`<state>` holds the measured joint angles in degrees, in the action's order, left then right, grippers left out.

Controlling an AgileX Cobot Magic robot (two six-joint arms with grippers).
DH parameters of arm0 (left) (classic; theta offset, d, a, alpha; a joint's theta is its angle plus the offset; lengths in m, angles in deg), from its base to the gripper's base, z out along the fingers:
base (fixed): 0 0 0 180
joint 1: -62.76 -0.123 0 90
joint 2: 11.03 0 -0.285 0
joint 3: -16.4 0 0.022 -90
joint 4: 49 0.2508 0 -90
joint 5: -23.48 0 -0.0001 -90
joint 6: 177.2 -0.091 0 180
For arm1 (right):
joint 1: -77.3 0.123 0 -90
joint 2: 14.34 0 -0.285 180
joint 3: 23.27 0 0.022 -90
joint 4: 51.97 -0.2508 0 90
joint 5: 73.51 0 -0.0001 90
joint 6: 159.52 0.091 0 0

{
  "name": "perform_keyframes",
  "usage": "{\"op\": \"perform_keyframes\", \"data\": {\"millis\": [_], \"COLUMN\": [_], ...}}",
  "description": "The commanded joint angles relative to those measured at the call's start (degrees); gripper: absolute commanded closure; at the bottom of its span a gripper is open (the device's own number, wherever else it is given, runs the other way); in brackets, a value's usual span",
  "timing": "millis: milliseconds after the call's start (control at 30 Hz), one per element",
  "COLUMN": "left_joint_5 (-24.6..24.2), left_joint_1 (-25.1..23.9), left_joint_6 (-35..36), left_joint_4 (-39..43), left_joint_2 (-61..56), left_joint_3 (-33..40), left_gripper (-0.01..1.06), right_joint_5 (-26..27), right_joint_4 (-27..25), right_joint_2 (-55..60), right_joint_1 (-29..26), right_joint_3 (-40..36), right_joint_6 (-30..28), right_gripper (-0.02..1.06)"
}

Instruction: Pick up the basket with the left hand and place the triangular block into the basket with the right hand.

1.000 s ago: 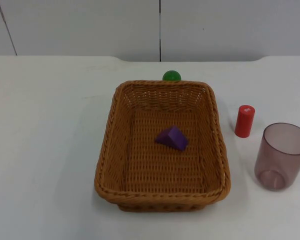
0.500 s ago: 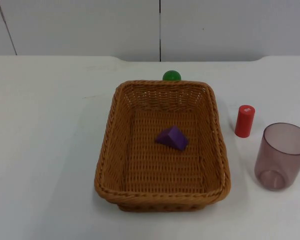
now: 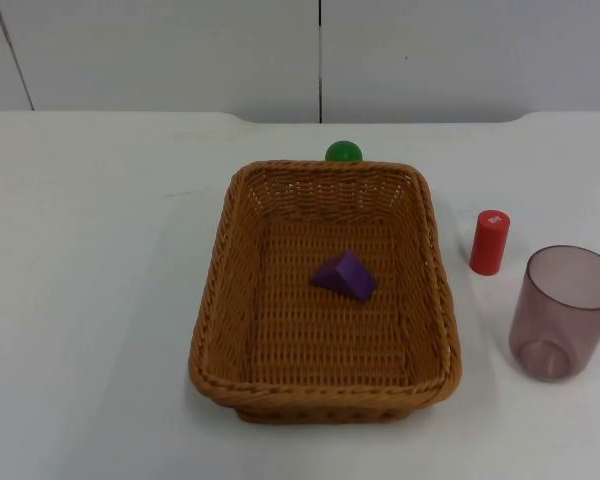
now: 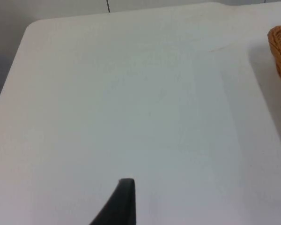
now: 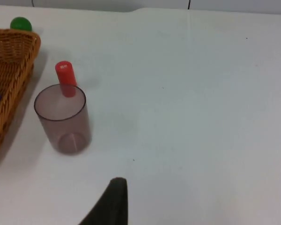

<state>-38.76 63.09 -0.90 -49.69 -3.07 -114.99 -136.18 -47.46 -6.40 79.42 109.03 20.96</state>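
One purple triangular block [image 3: 345,276] lies inside the basket [image 3: 213,330].

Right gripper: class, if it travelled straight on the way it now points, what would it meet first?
Probably bare table: the right gripper's fingertip aims past the cup, which stands off to the side with the red cylinder behind it. Depth is uncertain.

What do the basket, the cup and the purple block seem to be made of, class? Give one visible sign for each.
Basket: woven wicker or rattan, tan, matt; the plaited strands and braided rim show it.
Cup: clear, smoky-pink plastic, probably; the table shows through its glossy wall.
Purple block: painted wood or plastic, hard to say which; flat faces, even colour, dull sheen.
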Motion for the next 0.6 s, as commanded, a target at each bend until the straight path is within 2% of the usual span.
{"op": "perform_keyframes", "data": {"millis": [0,567], "left_joint_5": [0.64,0.64], "left_joint_1": [0.23,0.23], "left_joint_6": [0.60,0.60], "left_joint_4": [0.17,0.17], "left_joint_2": [-0.17,-0.17], "left_joint_3": [0.27,0.27], "left_gripper": [0.00,0.00], "right_joint_5": [0.95,0.95], "right_joint_4": [0.49,-0.14], "right_joint_2": [-0.15,-0.15], "right_joint_1": [-0.10,-0.10], "right_joint_3": [-0.11,-0.11], "right_joint_6": [1.65,1.42], "right_gripper": [0.00,0.00]}}
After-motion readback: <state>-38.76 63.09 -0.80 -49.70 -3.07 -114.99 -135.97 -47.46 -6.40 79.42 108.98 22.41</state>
